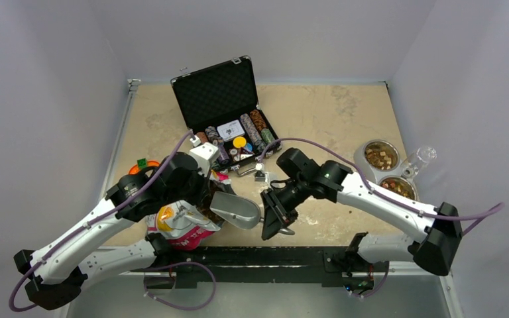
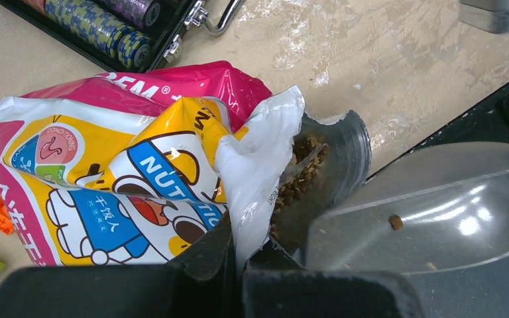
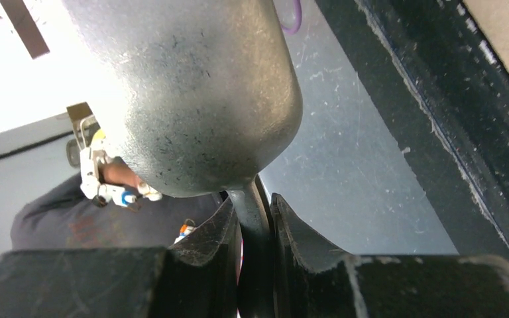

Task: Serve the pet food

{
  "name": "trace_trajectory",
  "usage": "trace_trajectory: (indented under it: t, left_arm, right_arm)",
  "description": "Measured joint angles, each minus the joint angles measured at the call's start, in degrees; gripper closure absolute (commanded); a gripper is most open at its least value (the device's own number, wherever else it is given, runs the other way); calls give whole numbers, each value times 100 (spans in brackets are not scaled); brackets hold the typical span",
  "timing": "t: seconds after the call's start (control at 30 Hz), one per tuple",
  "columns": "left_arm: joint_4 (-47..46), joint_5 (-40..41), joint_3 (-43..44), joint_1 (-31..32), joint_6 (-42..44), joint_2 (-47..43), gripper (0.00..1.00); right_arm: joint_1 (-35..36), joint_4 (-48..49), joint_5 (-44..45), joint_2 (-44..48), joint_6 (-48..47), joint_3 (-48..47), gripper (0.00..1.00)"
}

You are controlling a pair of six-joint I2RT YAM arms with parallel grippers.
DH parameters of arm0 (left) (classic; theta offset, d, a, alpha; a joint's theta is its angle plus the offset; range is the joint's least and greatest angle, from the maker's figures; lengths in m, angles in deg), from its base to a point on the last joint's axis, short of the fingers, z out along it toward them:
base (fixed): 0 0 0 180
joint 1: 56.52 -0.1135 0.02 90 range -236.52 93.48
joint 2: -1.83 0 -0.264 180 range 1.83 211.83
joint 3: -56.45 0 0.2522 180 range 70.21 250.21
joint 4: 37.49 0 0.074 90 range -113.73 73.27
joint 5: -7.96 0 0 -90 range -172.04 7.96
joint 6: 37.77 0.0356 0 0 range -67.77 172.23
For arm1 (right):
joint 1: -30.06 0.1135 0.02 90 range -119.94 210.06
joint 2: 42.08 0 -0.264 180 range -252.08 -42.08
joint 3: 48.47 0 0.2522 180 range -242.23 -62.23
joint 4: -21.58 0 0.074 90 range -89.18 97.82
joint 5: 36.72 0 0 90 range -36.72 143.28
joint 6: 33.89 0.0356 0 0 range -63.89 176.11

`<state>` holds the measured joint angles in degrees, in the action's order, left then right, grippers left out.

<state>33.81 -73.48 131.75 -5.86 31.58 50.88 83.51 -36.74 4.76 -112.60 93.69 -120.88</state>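
Observation:
The printed pet food bag (image 1: 179,228) lies at the near left with its mouth facing right. My left gripper (image 1: 205,192) is shut on the white edge of the bag's mouth (image 2: 252,165) and holds it open. Brown kibble (image 2: 298,179) shows inside the opening. My right gripper (image 1: 273,213) is shut on the handle (image 3: 255,218) of a metal scoop (image 1: 235,209), whose bowl sits at the bag's mouth. In the left wrist view the scoop (image 2: 437,205) holds a single pellet (image 2: 395,222). The right wrist view shows the scoop's underside (image 3: 185,93).
A double metal pet bowl (image 1: 364,147) with brown food in both cups stands at the right, with a clear jar (image 1: 421,159) beside it. An open black case of poker chips (image 1: 228,112) stands at the back. Small orange and green toys (image 1: 139,165) lie left. A black rail (image 1: 258,255) runs along the near edge.

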Motion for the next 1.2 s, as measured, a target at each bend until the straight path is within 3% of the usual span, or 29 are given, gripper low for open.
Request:
trace_trajectory:
  t: [0.17,0.33,0.43,0.57,0.67,0.8,1.03,1.2]
  left_arm:
    - [85,164,0,-24,-46,0,100]
    - [44,-24,15,9,-131,-20,100]
    - [50,-28,13,13,-131,-33,100]
    - [46,-42,7,13,-131,-37,100]
    - [46,-52,7,13,-129,-35,100]
    - [44,-125,7,13,-127,-9,100]
    - [39,-181,4,13,-122,-9,100]
    - [-59,-330,-72,11,-72,-22,100]
  right_arm:
    - [-179,-181,-68,-1204,-114,-713,100]
    - [-321,-129,162,-2385,-339,-1397,93]
    - [-485,-7,256,-2271,-428,-1303,88]
    - [-673,680,229,-1847,-295,-614,91]
    - [-691,1375,133,-1757,42,24,100]
    - [-702,1893,39,-1663,380,568,100]
    - [-726,1351,195,-623,798,551,100]
    - [-730,664,238,-522,1390,164,100]
